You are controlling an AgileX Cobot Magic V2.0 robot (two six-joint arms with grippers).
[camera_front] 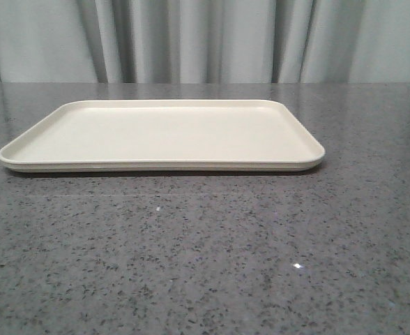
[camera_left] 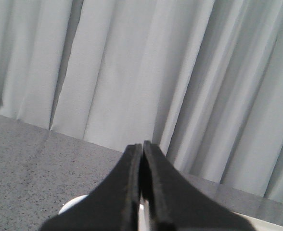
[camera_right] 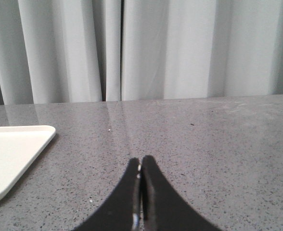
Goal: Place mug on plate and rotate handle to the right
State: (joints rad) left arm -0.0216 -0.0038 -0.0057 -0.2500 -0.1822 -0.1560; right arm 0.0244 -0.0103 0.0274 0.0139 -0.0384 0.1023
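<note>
The cream plate (camera_front: pixel 162 134) lies flat on the grey table in the front view, with nothing on it. Its corner shows in the right wrist view (camera_right: pixel 11 154). No mug or handle can be made out with certainty. In the left wrist view a small white rounded edge (camera_left: pixel 72 205) peeks out from under the fingers; I cannot tell what it is. My left gripper (camera_left: pixel 143 144) is shut, its jaws pressed together, facing the curtain. My right gripper (camera_right: pixel 141 159) is shut and empty, low over bare table to the right of the plate. Neither gripper shows in the front view.
A pale grey curtain (camera_front: pixel 205 38) hangs along the table's far edge. Speckled grey tabletop (camera_front: pixel 205 265) stretches in front of the plate. A cream sliver (camera_left: pixel 272 222) shows at the edge of the left wrist view.
</note>
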